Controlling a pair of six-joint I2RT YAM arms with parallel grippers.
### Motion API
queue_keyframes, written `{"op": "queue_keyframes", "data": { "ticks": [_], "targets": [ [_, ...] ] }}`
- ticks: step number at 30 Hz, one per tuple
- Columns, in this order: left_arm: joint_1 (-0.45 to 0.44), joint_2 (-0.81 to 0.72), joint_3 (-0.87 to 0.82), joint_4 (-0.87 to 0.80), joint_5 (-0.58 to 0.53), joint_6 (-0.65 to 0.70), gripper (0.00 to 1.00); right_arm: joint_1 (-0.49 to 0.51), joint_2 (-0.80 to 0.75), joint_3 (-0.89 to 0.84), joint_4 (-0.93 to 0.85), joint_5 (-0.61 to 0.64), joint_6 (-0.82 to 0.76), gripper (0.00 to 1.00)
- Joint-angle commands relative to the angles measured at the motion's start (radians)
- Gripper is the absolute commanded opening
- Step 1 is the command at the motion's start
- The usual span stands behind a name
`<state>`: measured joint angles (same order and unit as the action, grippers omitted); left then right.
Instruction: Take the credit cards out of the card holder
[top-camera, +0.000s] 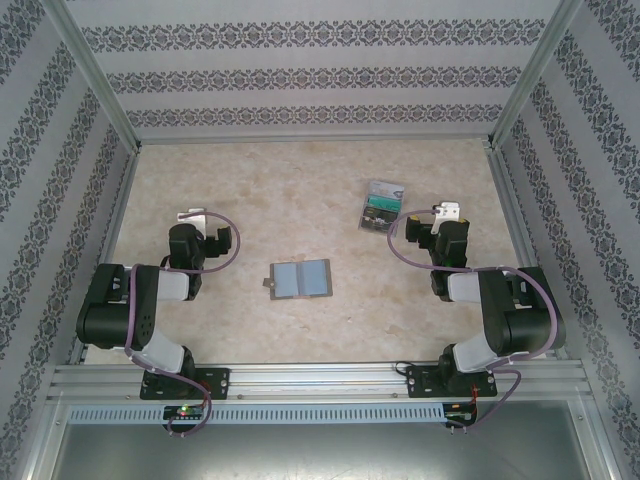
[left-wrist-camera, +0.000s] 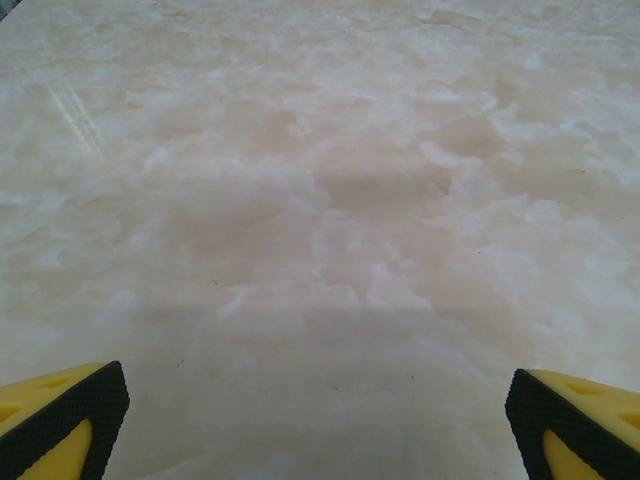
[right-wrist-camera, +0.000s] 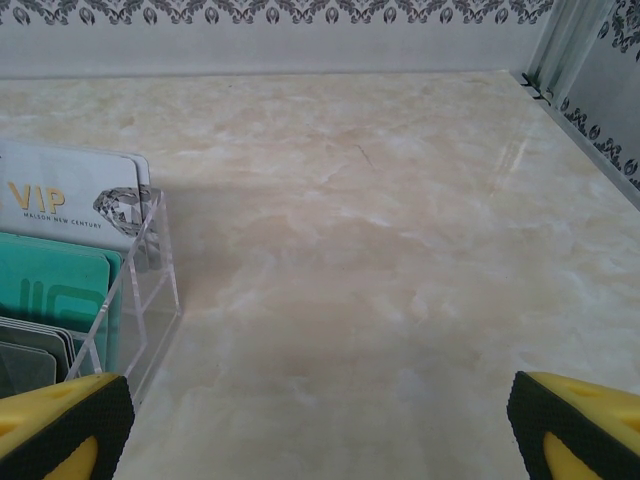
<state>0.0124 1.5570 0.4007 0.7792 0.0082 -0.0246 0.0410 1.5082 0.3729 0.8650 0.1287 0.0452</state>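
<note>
The card holder (top-camera: 300, 279) lies opened flat at the middle of the marble table, both pale blue-grey halves facing up and a small tab at its left side. From this height I cannot make out any credit cards in it. My left gripper (top-camera: 193, 214) rests well to the holder's left; in the left wrist view it (left-wrist-camera: 320, 425) is open over bare table, its yellow fingers (left-wrist-camera: 60, 420) wide apart. My right gripper (top-camera: 447, 211) sits to the holder's upper right and stands open (right-wrist-camera: 320, 425) with nothing between its fingertips (right-wrist-camera: 575, 425).
A clear plastic case (top-camera: 381, 205) with a white VIP card (right-wrist-camera: 70, 200) and a teal card stands just left of my right gripper (right-wrist-camera: 135, 290). Patterned walls and aluminium posts (top-camera: 525, 75) close the table on three sides.
</note>
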Motion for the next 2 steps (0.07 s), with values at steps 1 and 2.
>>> {"op": "queue_keyframes", "data": {
  "ticks": [1, 2],
  "targets": [
    [-0.009, 0.003, 0.020, 0.035, 0.020, 0.023, 1.00, -0.008, -0.003, 0.008, 0.031, -0.019, -0.009, 0.98],
    [-0.009, 0.002, 0.018, 0.036, 0.019, 0.022, 1.00, -0.009, -0.002, 0.008, 0.031, -0.020, -0.008, 0.98]
  ]
}}
